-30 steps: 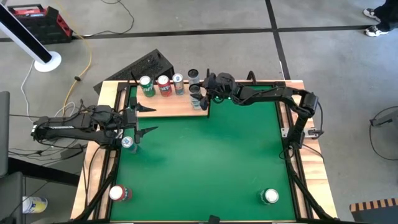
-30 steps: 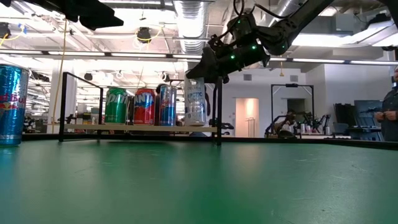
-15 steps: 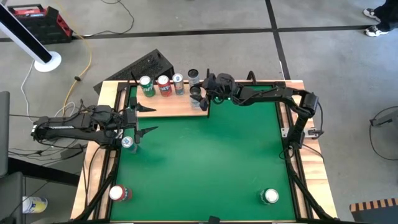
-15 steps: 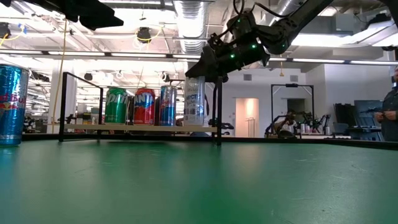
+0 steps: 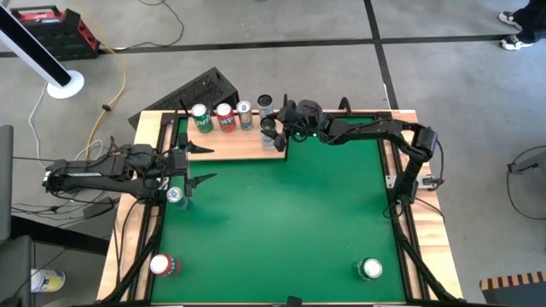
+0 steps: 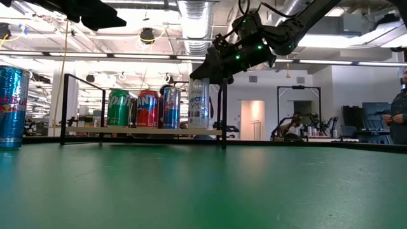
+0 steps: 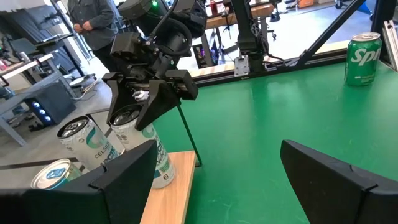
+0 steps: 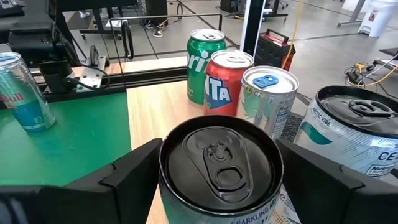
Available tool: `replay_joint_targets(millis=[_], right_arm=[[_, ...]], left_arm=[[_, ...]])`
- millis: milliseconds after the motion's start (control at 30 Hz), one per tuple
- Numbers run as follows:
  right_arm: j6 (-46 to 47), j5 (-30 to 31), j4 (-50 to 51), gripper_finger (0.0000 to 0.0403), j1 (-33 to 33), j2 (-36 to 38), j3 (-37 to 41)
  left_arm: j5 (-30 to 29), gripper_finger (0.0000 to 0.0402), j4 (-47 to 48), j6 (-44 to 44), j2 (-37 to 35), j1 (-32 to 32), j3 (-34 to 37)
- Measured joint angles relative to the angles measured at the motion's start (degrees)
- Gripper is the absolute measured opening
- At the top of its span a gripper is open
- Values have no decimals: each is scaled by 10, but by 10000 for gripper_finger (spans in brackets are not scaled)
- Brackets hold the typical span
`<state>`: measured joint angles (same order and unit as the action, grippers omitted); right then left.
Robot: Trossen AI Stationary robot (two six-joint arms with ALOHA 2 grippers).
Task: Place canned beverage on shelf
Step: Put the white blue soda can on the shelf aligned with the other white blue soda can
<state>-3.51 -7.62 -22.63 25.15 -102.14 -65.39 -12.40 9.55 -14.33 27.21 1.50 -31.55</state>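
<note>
Since a second ago your right gripper (image 5: 275, 128) has let its fingers spread, and the white can (image 6: 199, 102) that hung tilted above the board now stands upright on the shelf (image 5: 241, 147) at its right end; the arm itself has hardly shifted. In the right wrist view the two dark fingers stand wide on either side of that can (image 8: 219, 167) and I cannot tell whether they touch it. On the shelf to its left you have a row of three: a blue-and-silver can (image 6: 170, 107), a red can (image 6: 147, 109) and a green can (image 6: 119, 108), close beside one another. Another pale can (image 5: 265, 103) stands on the board just behind the placed can, close to the gripper. A thin black post (image 6: 224, 114) of the shelf rises right beside the placed can, under the gripper. Your left gripper (image 5: 194, 165) waits with fingers wide over the table's left side, with a tall blue can (image 5: 176, 196) just near of it. Two more cans stand well apart at the near edge of the table: a red one (image 5: 159, 265) at the left, a green one (image 5: 371, 269) at the right. A person (image 6: 399, 114) stands beyond the table at the right.
</note>
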Motion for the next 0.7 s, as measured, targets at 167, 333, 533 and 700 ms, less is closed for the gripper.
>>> replay_joint_targets(millis=[167, 333, 533, 700], right_arm=[[0, 0, 2, 333, 1, 11, 0], [-11, 0, 4, 333, -3, 27, 0], [-34, 0, 18, 333, -7, 69, 0], [-30, 2, 130, 305, -17, 124, -1]], left_arm=[[0, 327, 0, 0, 0, 0, 0], [0, 327, 0, 0, 0, 0, 0], [0, 327, 0, 0, 0, 0, 0], [0, 327, 0, 0, 0, 0, 0]])
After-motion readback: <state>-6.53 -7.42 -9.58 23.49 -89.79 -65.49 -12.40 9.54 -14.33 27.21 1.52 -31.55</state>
